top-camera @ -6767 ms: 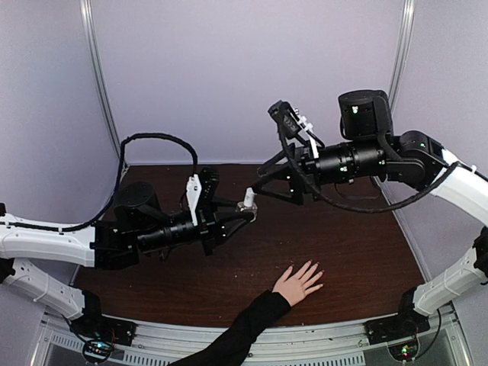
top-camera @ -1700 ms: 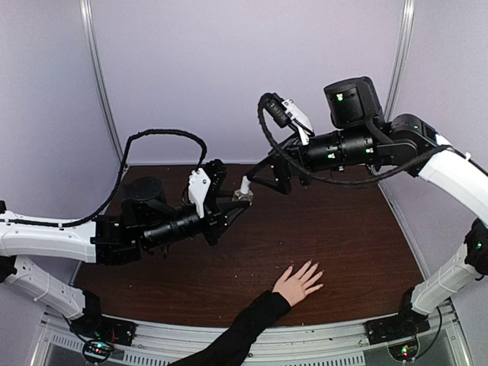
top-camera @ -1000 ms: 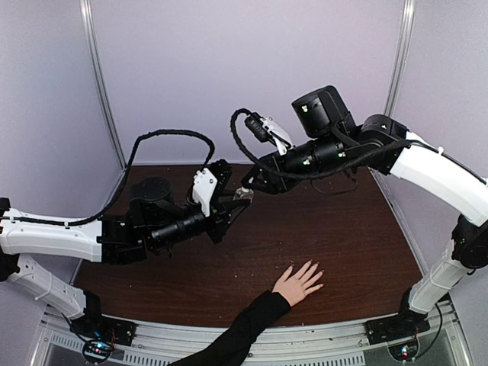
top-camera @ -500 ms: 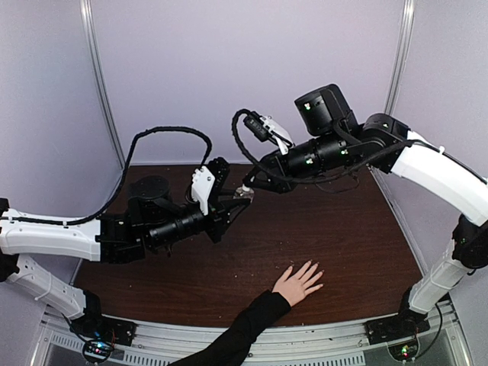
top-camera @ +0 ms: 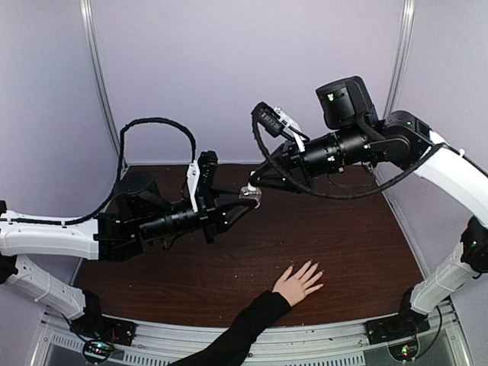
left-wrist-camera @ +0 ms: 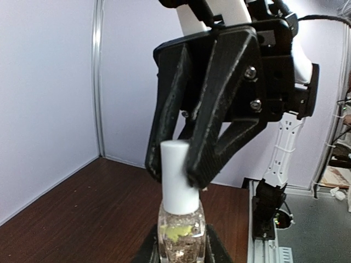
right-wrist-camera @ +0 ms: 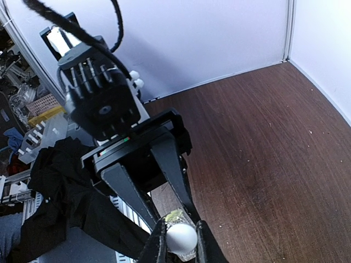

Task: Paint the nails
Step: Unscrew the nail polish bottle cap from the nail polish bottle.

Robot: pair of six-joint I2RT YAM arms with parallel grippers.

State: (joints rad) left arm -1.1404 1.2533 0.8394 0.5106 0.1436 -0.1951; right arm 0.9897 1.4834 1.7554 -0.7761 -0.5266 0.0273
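Currently we note the left gripper (left-wrist-camera: pixel 181 251) clamped on the glass polish bottle (left-wrist-camera: pixel 181 233) and the right gripper (right-wrist-camera: pixel 180 239) pinching its white cap (left-wrist-camera: pixel 174 189). The nails (top-camera: pixel 316 268) lie well apart, near the table's (top-camera: pixel 366 229) front edge. We judge that twisting could spin the bottle loose and spill polish.

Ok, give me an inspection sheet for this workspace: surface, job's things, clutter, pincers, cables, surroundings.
Surface: dark brown table, faint specks.
Job's things: hand flat near the front edge, fingers spread; nails too small to judge; bottle held in the air, white cap on.
Clutter: nothing seen.
Pincers: left pincer shut on the bottle; right pincer shut on the white cap.
Cables: black cable loops over the left arm; another cable hangs along the right arm.
Surroundings: pale walls, metal posts.
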